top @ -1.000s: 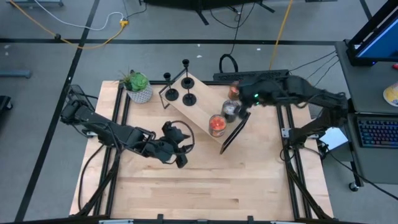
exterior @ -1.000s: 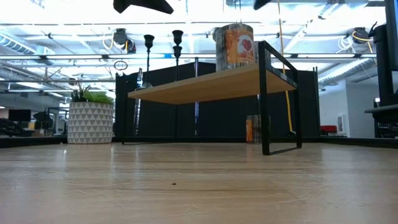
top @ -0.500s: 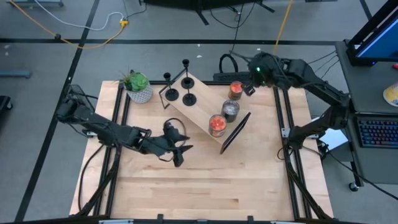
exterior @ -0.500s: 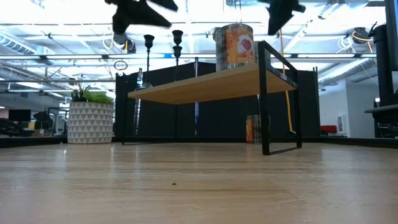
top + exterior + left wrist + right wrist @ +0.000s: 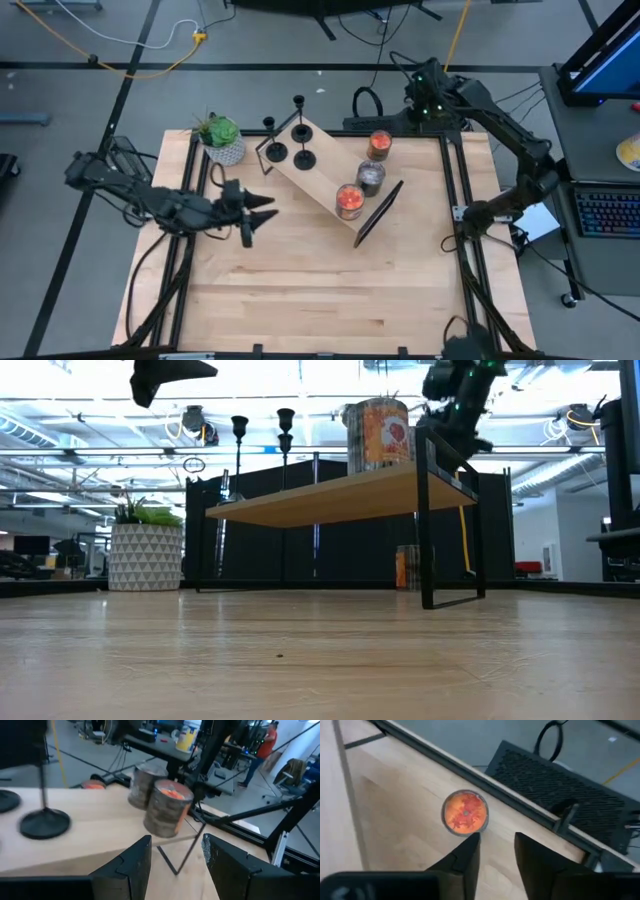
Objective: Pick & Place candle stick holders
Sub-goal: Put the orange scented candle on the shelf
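Three black candle stick holders [image 5: 276, 152] [image 5: 300, 131] [image 5: 305, 159] stand on their disc bases at the left end of a wooden shelf [image 5: 330, 170]. Two of them show in the left wrist view [image 5: 45, 822] [image 5: 7, 800]. My left gripper [image 5: 252, 212] is open and empty, above the table to the left of the shelf, pointing at it. My right gripper [image 5: 425, 100] is open and empty, high over the table's far right corner, looking down on an orange jar candle [image 5: 465, 813].
A grey jar candle [image 5: 371, 178] and an orange-red one [image 5: 349, 200] stand on the shelf's right end. Another orange jar [image 5: 379, 145] stands on the table behind the shelf. A plant pot [image 5: 222, 140] is at the far left. Bare tabletop [image 5: 330, 290] lies near.
My left gripper has drawn back from the shelf toward the table's left edge. My right gripper has gone from above the jar candles toward the table's far right corner. The holders and jars have stayed where they were.
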